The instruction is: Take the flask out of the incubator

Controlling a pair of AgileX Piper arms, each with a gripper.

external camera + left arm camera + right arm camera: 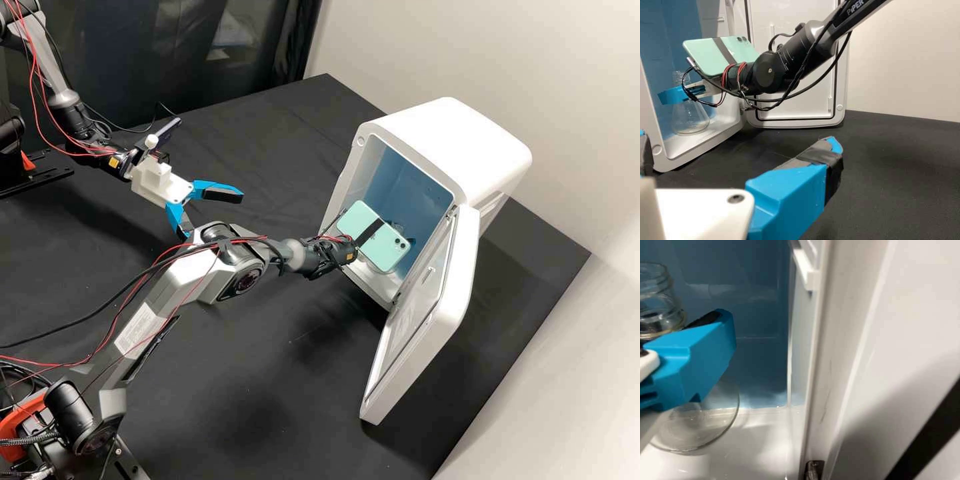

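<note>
The right tool [672, 95] is inside the open incubator [453, 140], at the height of the flask's neck and right against it. Whether it is clenched on the glass or released cannot be told. The flask [689, 117] is a clear conical one. It stands upright on the white floor of the chamber, in front of the blue inner walls and close to the front opening. The incubator is a white box near the far right edge of the black table [280, 413]. Its door [427, 313] is swung wide open on the side nearer the camera, with its lower corner reaching down towards the table. The right arm [200, 273] comes in from the near left corner and stretches across the table to the chamber mouth. Red and black cables [167, 257] run along it. A mint-green phone [373, 237] is strapped flat on its wrist, just at the opening. The left tool [213, 215] is released, its two blue fingers [217, 193] spread wide with nothing between them. It hangs above the table to the left of the incubator, well apart from it, and close over the elbow of the right arm. It points towards the chamber and the flask.
</note>
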